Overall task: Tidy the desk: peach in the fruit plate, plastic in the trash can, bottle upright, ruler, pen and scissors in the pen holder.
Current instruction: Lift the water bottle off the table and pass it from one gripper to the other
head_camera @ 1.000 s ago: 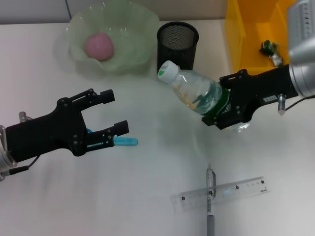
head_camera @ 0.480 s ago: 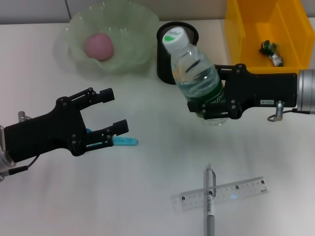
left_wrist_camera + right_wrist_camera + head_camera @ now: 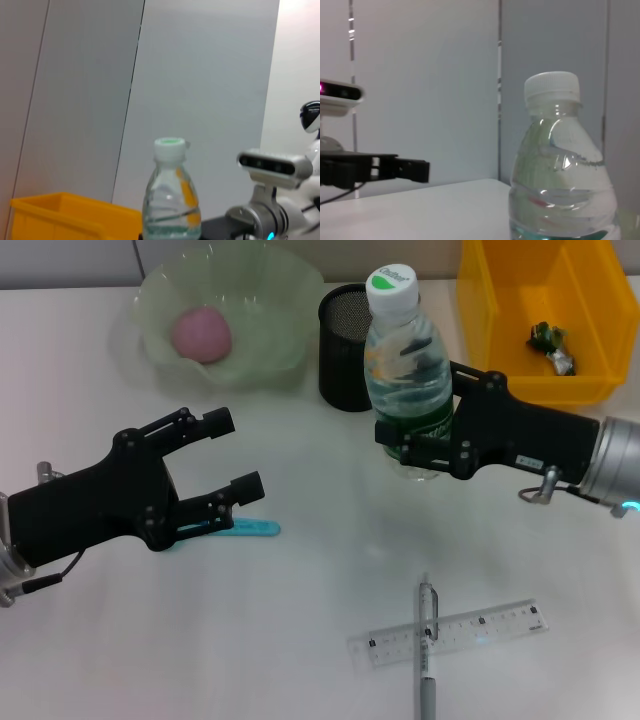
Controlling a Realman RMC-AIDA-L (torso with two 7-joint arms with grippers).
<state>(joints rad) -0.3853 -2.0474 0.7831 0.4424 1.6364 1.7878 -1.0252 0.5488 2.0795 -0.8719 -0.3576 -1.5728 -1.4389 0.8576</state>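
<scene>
Desk surface: white, matte, filling nearly the whole head view; faint soft shadows, even overhead light. Wall: pale grey strip along the upper left edge of the head view, with one dark vertical seam. Wall panels: in the left wrist view, flat grey panels divided by thin slanting seams (a lighter, whitish panel at the upper right). Wall panels in the right wrist view: grey, several vertical joints.
</scene>
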